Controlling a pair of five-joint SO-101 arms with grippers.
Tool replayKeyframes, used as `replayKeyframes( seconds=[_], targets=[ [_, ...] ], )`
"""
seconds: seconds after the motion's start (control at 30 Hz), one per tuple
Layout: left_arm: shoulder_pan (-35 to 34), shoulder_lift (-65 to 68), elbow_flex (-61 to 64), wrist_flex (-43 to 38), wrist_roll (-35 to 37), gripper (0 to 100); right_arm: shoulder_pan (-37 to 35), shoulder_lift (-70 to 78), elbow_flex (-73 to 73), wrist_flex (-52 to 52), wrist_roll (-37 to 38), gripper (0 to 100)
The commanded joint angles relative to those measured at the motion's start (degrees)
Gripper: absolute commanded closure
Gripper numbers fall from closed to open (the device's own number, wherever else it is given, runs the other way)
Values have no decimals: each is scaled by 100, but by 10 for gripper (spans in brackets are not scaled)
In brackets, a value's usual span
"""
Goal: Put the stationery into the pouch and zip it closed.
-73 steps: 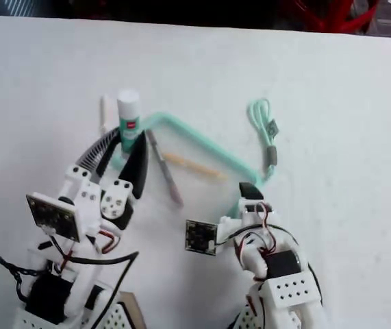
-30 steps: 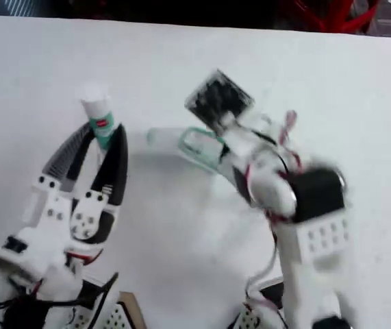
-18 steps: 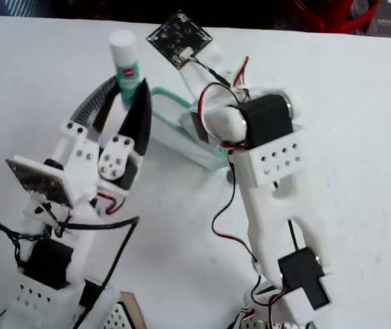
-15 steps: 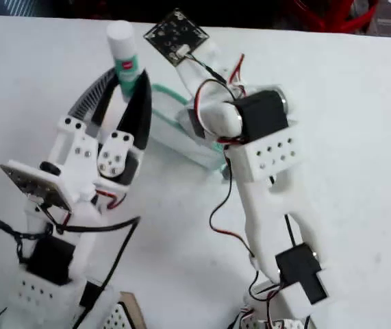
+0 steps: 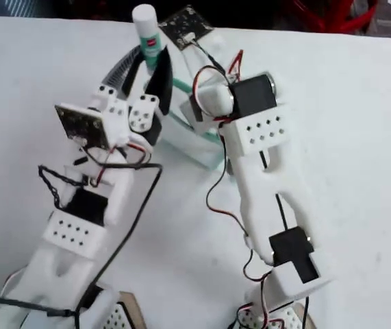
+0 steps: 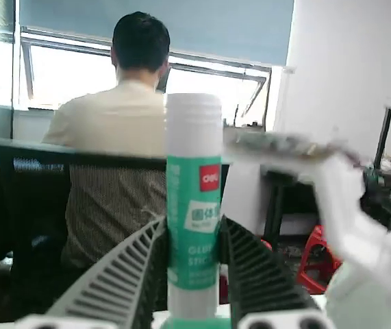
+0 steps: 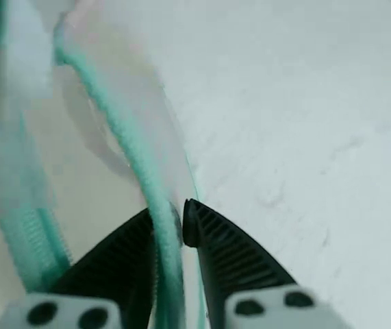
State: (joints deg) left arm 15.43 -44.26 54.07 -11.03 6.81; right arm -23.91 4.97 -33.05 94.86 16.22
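The glue stick [image 6: 194, 205] is white with a green label and small red patch, the pouch [image 7: 147, 178] translucent with mint-green zip edging, the left gripper [image 6: 194, 226] black and ribbed, the table [image 5: 359, 103] white.

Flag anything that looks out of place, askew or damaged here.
Nothing looks spilled or damaged. The glue stick stands upright, clamped in the left gripper. The pouch is the one thing askew: the right gripper pinches its zipper edge, so that side seems lifted rather than lying flat.
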Motion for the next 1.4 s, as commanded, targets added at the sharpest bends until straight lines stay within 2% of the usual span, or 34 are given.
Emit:
replayKeyframes(
  seconds=[0.0, 0.2, 0.37, 0.6, 0.8, 1.0, 1.13, 1.37],
  targets=[
    [-75, -4, 9, -105, 220, 977, 163, -31, -202, -136, -229, 980],
    [-31, -48, 211, -105, 158, 977, -40, -84, -615, -101, -536, 980],
    [-48, -48, 211, -273, 167, 977, -356, -75, -1459, 391, -695, 980],
    [-66, -57, 53, -369, 202, 977, -725, -242, -1451, 400, -1134, 981],
    [-40, 4, -105, -352, 202, 977, -514, -251, -1169, 409, -1635, 981],
    [66, 57, -114, -352, 211, 977, 66, -233, -738, 400, -1793, 980],
    [338, 734, -475, -422, 167, 977, 110, -224, -615, 374, -1802, 980],
    [180, 1912, -1222, -431, 202, 977, 259, -224, -642, 365, -1793, 980]
  ],
)
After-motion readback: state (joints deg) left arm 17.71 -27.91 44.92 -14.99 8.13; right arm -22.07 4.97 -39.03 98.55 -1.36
